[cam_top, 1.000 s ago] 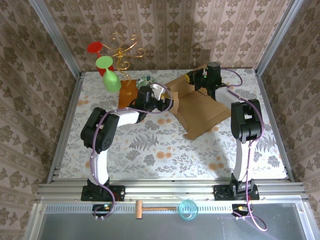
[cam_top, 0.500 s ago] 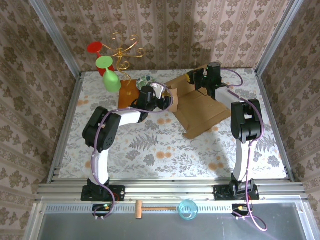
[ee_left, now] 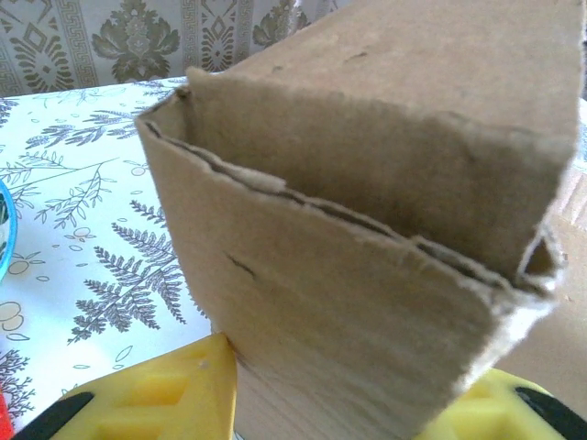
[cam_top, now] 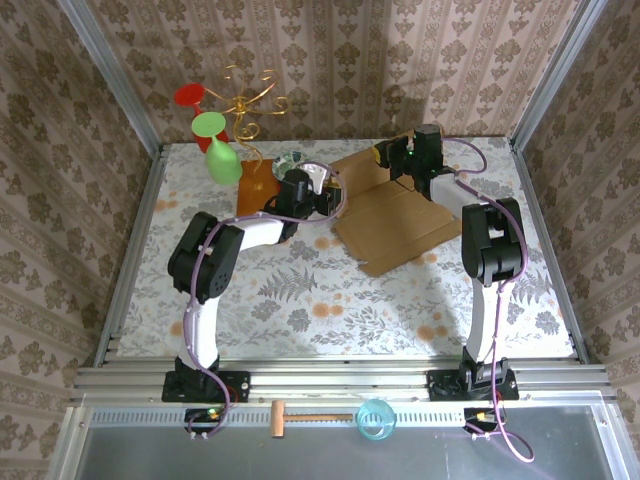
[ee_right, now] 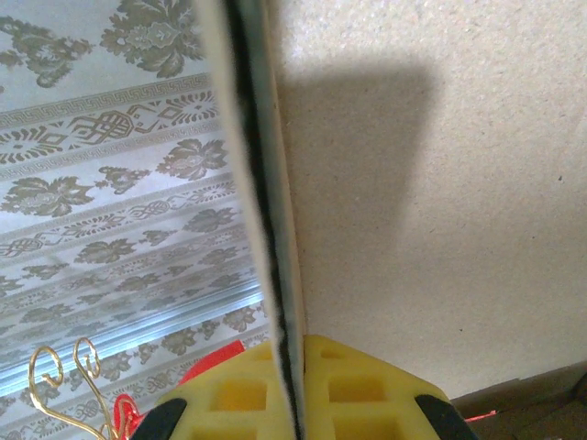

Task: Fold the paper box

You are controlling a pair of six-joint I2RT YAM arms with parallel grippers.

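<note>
Patterned wallpaper closes in three sides of a table [cam_top: 300,290] spread with a pale cloth of leaves and flowers. On its far right half we see the box [cam_top: 400,215], a brown cardboard sheet lying mostly flat, one corner pointing toward the arm bases and its left edge turned up. The left gripper [cam_top: 333,197] reaches to that left edge. From its wrist we see the cardboard as a doubled wall, two layers folded over with a slim gap between them at the top, standing upright between the yellow fingers [ee_left: 156,399]. Both fingers lie against the cardboard or just beside it, and we cannot tell whether they grip it. The right gripper [cam_top: 385,156] sits at the rear of the box; its wrist view shows the jaws pressed together on the thin edge of an upright flap, whose broad pale face lies to the right. An orange-brown board [cam_top: 252,195] lies on the table by the left wrist, partly hidden by it. Near the far left corner a gold wire stand [cam_top: 250,105] carries a green glass [cam_top: 218,150] and a red glass [cam_top: 190,95], both tilted. On the near ledge, below the arm bases, a wooden mallet [cam_top: 300,415] lies just beside a blue cup [cam_top: 376,418].
</note>
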